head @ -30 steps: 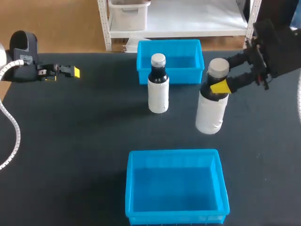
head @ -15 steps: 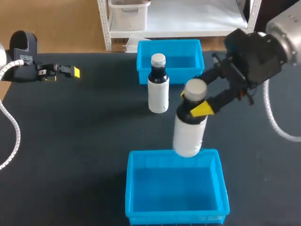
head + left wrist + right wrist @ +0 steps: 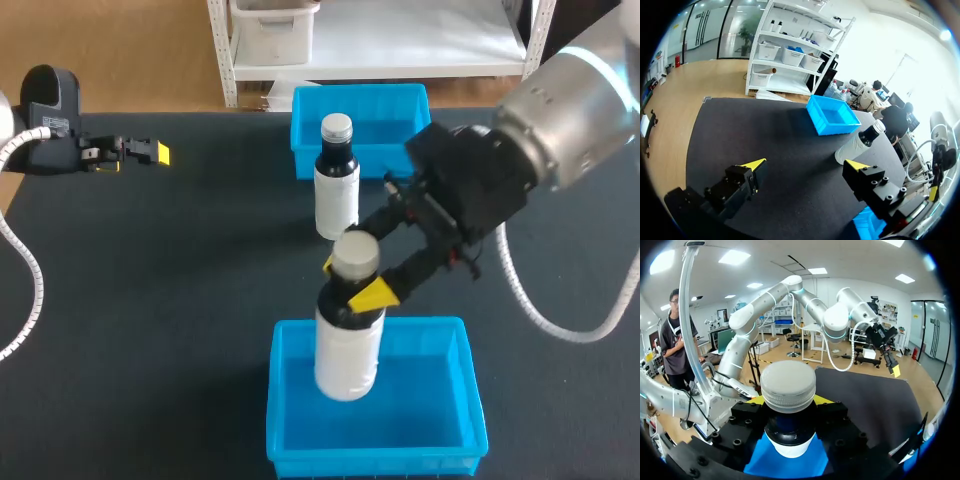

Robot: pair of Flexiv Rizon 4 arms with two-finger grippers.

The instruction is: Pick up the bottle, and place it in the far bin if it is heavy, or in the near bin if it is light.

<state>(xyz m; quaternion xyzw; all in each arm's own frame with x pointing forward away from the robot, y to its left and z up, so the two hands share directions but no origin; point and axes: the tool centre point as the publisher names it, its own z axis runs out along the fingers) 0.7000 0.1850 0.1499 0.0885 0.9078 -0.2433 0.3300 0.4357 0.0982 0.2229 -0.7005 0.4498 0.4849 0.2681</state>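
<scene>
Bottle [image 3: 348,350], neck pinched in our right gripper [image 3: 351,282]: we are hanging it upright over the near bin [image 3: 473,400] at the table's [image 3: 150,300] near edge, seemingly judging it light; left gripper [image 3: 806,165] sitting spread, empty.

The right arm [image 3: 575,115] is a fat silver-grey tube with a pale blue ring; a white ribbed cable [image 3: 506,270] loops below its black wrist block [image 3: 470,190]. The left gripper [image 3: 805,165] and right gripper [image 3: 350,281] have black, screw-studded fingers with yellow wedge tips
</scene>
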